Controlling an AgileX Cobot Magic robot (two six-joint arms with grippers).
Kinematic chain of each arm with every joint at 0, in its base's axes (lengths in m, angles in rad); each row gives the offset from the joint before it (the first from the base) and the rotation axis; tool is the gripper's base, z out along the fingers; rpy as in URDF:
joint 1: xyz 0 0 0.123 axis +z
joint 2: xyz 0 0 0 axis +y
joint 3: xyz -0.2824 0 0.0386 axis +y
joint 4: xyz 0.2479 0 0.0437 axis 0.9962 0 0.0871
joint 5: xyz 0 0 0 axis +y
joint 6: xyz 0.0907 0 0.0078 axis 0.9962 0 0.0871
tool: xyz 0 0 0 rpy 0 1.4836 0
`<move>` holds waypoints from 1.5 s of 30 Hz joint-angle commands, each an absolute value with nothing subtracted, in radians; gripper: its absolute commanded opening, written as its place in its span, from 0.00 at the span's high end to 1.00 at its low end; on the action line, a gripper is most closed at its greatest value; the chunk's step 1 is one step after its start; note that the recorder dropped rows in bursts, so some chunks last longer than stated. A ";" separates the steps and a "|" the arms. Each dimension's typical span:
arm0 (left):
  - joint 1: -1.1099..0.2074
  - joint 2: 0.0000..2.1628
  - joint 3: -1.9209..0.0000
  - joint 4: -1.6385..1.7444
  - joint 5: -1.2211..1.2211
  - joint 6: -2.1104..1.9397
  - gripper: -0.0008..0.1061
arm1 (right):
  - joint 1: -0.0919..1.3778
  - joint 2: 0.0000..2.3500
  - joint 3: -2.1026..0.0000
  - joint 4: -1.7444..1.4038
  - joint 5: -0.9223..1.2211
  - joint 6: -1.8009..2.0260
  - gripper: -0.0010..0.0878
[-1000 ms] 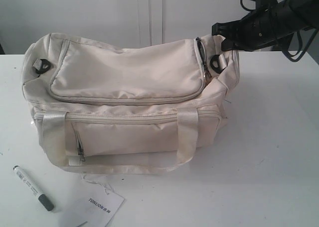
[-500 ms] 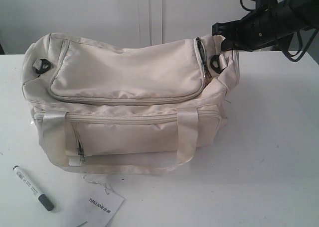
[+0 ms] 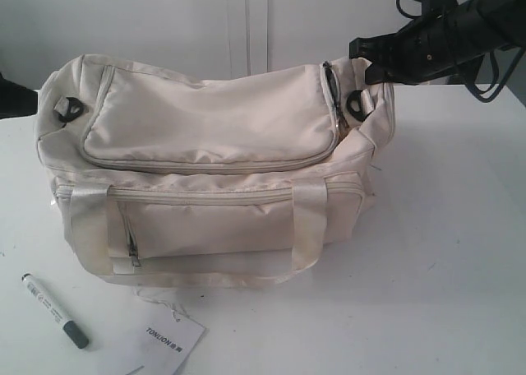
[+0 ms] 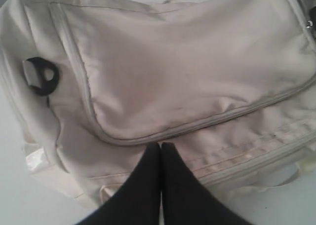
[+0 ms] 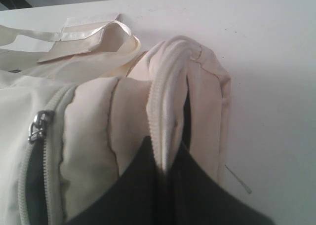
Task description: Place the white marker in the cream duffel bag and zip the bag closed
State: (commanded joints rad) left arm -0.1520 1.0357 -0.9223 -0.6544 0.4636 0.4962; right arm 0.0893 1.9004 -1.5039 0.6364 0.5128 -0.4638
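though half hidden, right end effector (image 5: 165, 153) clenched on cream duffel bag (image 5: 89, 116) fold; left end effector (image 4: 160, 148) clenched empty

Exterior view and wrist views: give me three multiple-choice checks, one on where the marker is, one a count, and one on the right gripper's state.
1. Where is the white marker?
A. on the table, in front of the cream duffel bag
B. inside the bag
C. on top of the bag

2. How many black strap rings show in the exterior view?
A. one
B. two
C. four

3. What is the right gripper doing?
A. open over the table
B. holding the marker
C. shut on the bag's end fabric

Answers: 1 A, it lies on the tabletop near the paper tag. 2 B, one ring sits at each end of the bag. 3 C, the right wrist view shows a fabric fold pinched between its fingers.
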 joint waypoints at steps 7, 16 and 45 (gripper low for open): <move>-0.170 1.069 -0.931 -0.810 0.474 0.644 0.99 | 0.089 1.900 -1.504 0.636 0.513 -0.464 0.99; -0.292 1.135 -0.933 -0.911 0.486 0.651 0.99 | 0.089 1.900 -1.504 0.636 0.513 -0.464 0.99; -0.596 1.458 -1.209 -1.001 0.427 0.763 0.99 | 0.089 1.900 -1.504 0.636 0.513 -0.464 0.99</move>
State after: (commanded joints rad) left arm -0.5961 1.4585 -1.2086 -1.0007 0.4272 0.7627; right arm 0.0893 1.9004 -1.5039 0.6364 0.5128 -0.4638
